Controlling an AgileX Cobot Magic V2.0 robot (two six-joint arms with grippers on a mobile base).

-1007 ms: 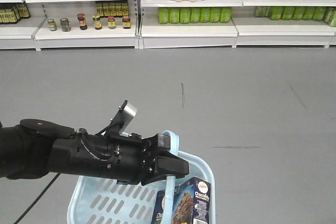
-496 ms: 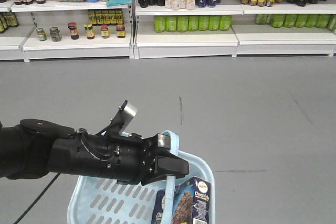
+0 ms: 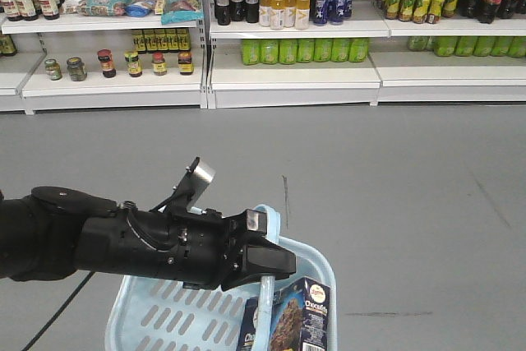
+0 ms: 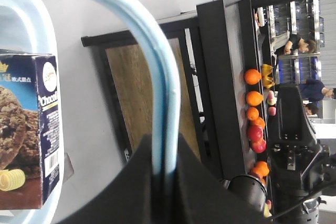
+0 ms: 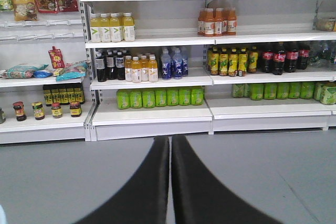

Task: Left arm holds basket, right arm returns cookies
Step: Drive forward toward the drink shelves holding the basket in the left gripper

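In the front view the left arm reaches rightward, low in the frame. Its gripper is shut on the thin handle of the light blue basket, which hangs below it. The navy box of cookies stands inside the basket at its right end. In the left wrist view the gripper clamps the handle, with the cookies at the left by the basket rim. My right gripper is shut with nothing in it, above the grey floor and pointing at the shelves.
White store shelves run across the far side, holding green bottles, dark and yellow drinks and jars. Grey floor lies between. The left wrist view shows a dark stand with oranges and apples.
The shelves have grown larger and slid lower in the front view, so the robot has moved closer to them. The left arm, basket and cookies keep the same pose.
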